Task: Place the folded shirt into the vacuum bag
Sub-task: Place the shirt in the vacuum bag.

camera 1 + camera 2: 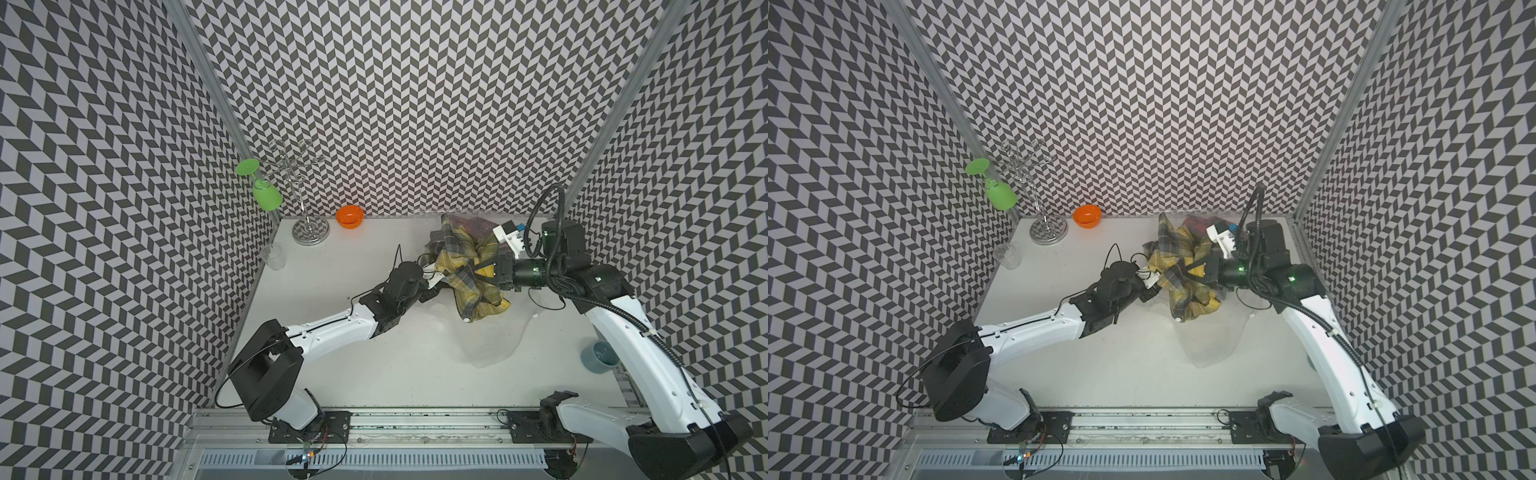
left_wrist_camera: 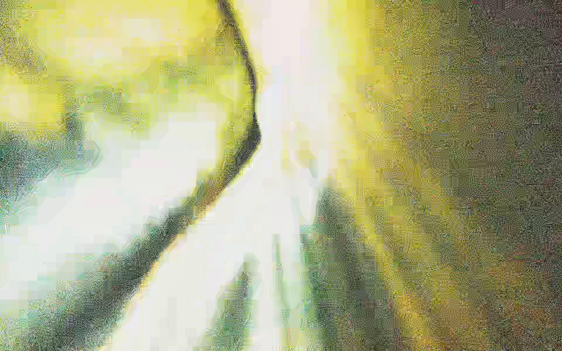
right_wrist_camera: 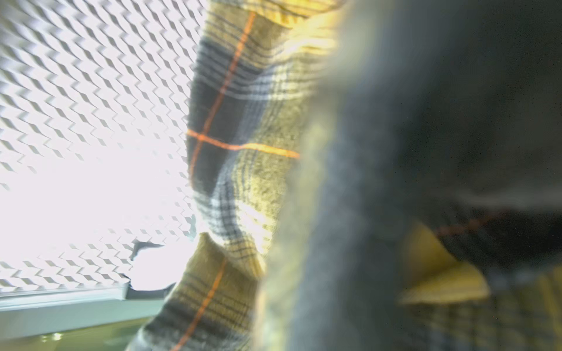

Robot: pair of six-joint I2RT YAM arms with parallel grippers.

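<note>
The shirt [image 1: 471, 270] [image 1: 1183, 278] is a crumpled yellow, grey and orange plaid bundle, held up off the white table at the back right. My right gripper [image 1: 484, 272] [image 1: 1196, 270] reaches in from the right and is shut on its cloth, which drapes over the fingers. My left gripper [image 1: 432, 279] [image 1: 1148, 279] is shut at the bundle's left edge; what it pinches is hidden. The vacuum bag [image 1: 494, 345] [image 1: 1212, 345], clear plastic, lies and rises under the shirt. Blurred plaid shirt cloth [image 2: 91, 60] [image 3: 243, 106] fills both wrist views.
At the back left stand a wire rack [image 1: 309, 232] with a green goblet [image 1: 266, 195] hanging on it, an orange bowl [image 1: 350, 217] and a clear cup [image 1: 273, 255]. A blue-grey mug [image 1: 598, 357] sits near the right arm. Red cloth in clear plastic [image 1: 476, 226] lies behind the shirt.
</note>
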